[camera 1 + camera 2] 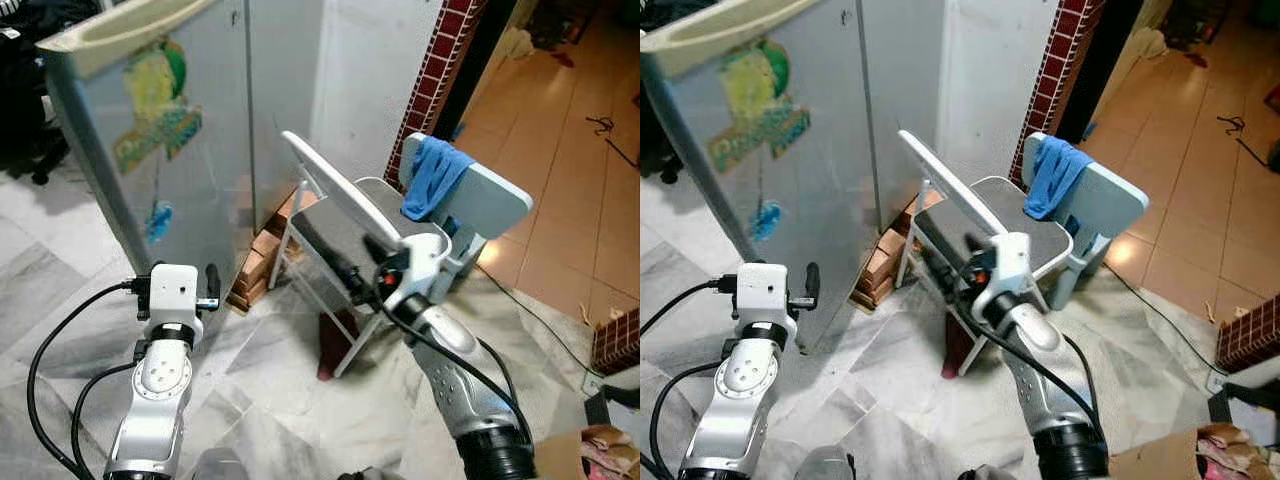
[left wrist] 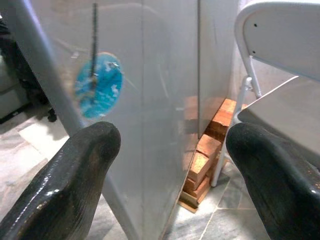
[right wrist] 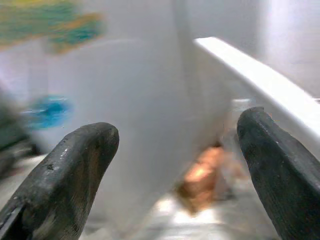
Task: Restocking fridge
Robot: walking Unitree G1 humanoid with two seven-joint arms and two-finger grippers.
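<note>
The right wrist view is blurred: the fridge (image 3: 125, 125) and the orange bricks (image 3: 202, 175) are only smears. The fridge's top is cut off by the picture edge. The sticker (image 1: 160, 105) on its door is perhaps a cartoon, its print unreadable.

Head stereo pair looking down, wrist cameras close, facing forward, all sharing fridge (image 1: 190, 150) and chair (image 1: 350, 230)

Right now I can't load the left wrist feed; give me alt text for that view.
The left gripper is open, its two black fingers spread wide and holding nothing, aimed at the grey fridge side bearing a round blue sticker. Beyond it, stacked bricks sit at the fridge's base beside a white folding chair.
</note>
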